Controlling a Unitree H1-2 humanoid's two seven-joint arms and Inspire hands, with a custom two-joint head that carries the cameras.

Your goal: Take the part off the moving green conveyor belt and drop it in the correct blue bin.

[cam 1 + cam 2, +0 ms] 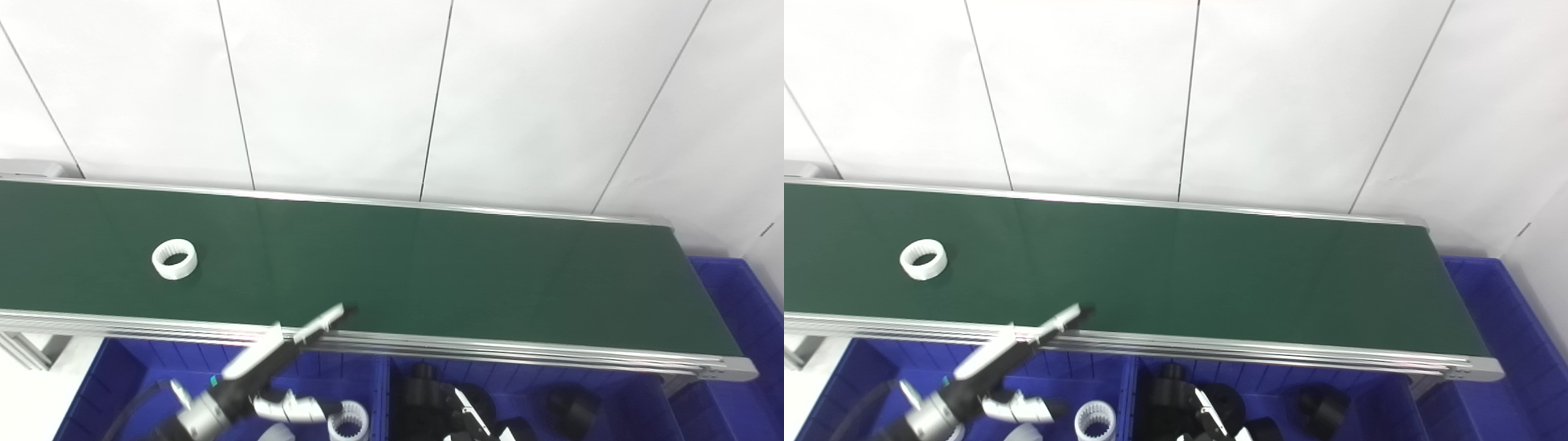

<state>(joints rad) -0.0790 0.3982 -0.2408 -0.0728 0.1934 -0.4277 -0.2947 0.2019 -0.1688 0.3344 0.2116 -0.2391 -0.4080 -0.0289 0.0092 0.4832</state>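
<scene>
**White ring riding the belt, left hand moving over the bin**

White ring part [174, 259], toothed on the inside, is lying flat on the green conveyor belt [429, 275], toward the belt's left end and roughly midway between its far and near rails. Nothing is touching it.

Going outward from the ring: the left hand [269, 367] is well off to the ring's right and nearer the camera, moving over the belt's near rail and the left blue bin [104, 380]. Its fingers [324, 318] are apart. One long finger pokes up and over the near edge of the belt, the others curl low over the bin, and it's holding nothing as far as I can see.

Right under that hand, inside the left bin, there's another white ring [348, 424] of the same toothed kind, plus a second white piece at the bottom edge that's cut off.

Further right of the ring, the next blue bin [612, 392] has black round parts [569, 404] in it. The right hand [1206, 422] only just peeks in at the bottom edge over that bin, and I can't tell if its fingers are together or apart.

One more blue bin [735, 294] sits at the belt's far right end. White wall panels [343, 92] run behind the belt.
</scene>
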